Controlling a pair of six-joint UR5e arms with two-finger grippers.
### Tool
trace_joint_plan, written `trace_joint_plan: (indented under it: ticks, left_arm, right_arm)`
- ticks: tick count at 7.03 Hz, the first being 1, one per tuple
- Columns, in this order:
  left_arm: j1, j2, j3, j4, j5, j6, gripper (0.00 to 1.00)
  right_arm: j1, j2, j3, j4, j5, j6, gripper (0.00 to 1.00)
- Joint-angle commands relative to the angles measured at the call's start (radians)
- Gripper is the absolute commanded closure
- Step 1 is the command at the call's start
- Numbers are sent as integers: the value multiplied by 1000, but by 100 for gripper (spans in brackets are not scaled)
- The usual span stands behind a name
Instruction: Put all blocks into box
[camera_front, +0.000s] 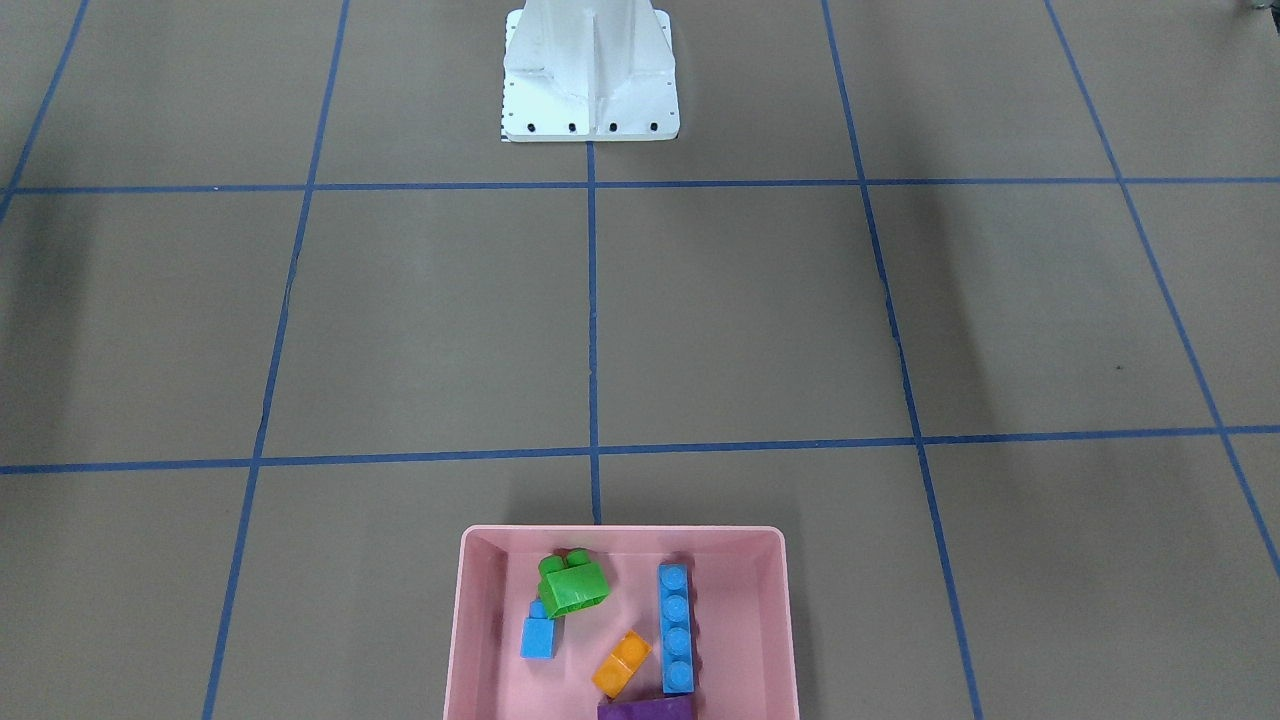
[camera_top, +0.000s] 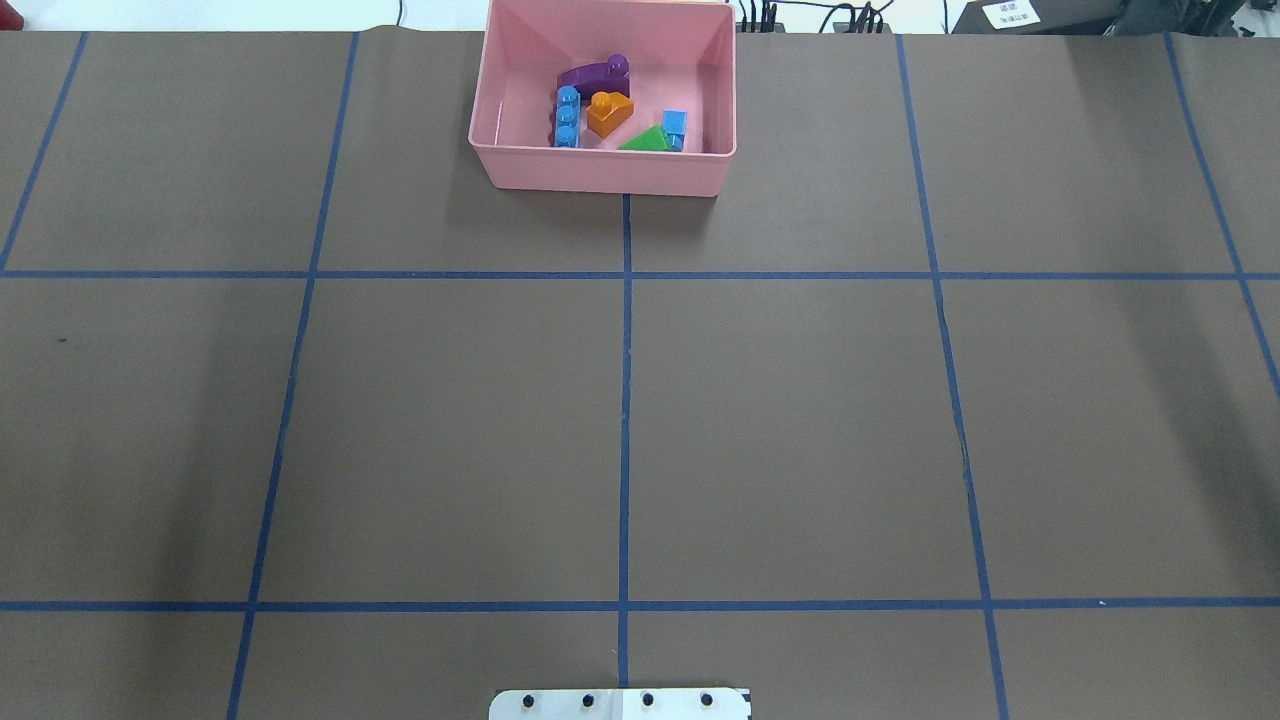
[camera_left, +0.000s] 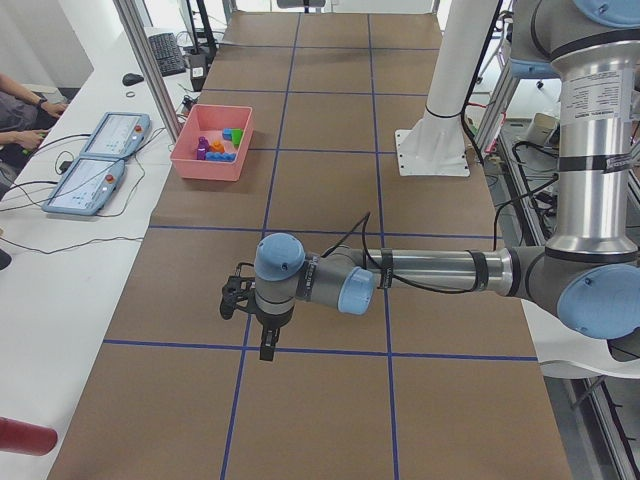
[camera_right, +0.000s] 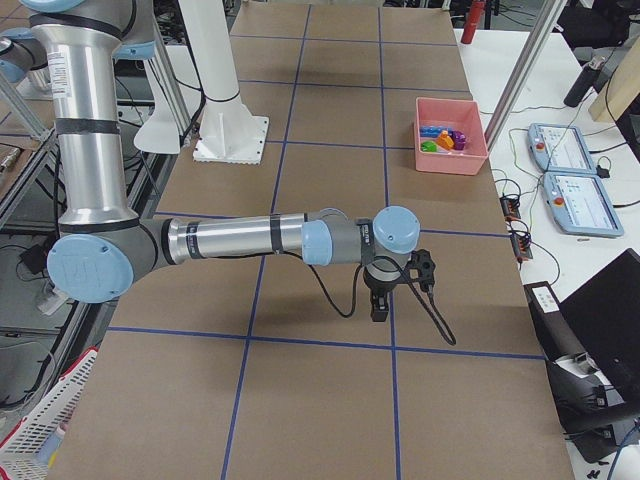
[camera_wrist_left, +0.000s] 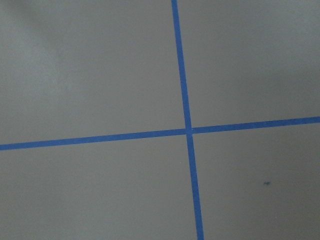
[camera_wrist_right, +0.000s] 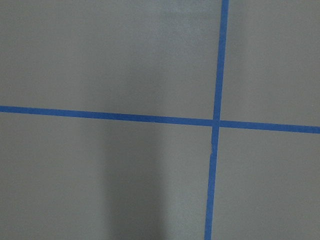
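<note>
The pink box (camera_front: 620, 533) stands at the table's far edge (camera_top: 600, 172). All five blocks lie inside it: the green block (camera_front: 572, 583), the small blue block (camera_front: 539, 637), the long blue block (camera_front: 676, 627), the orange block (camera_front: 621, 663) and the purple block (camera_front: 647, 709). My left gripper (camera_left: 265, 345) shows only in the exterior left view, high over bare table and far from the box (camera_left: 212, 160). My right gripper (camera_right: 380, 310) shows only in the exterior right view, also far from the box (camera_right: 450, 160). I cannot tell whether either is open or shut. Both wrist views show only tabletop and blue tape.
The white robot base (camera_front: 590, 90) stands at the table's near edge (camera_top: 620, 703). Blue tape lines divide the brown table into squares. A side table beyond the box holds two tablets (camera_left: 100, 160) and cables, and an operator's arms (camera_left: 20, 110) rest there.
</note>
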Motion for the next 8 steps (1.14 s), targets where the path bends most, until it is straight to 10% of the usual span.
trace_joint_plan:
  ticks: [1,8]
  left_arm:
    - [-1,-7,-52,85,-4,-1,0]
    - [1,-2,-109,186,-82,-10,0]
  right_arm:
    - [17,-6,0,2,10,-1,0]
    - [78,-114,17,125,7,-1,0]
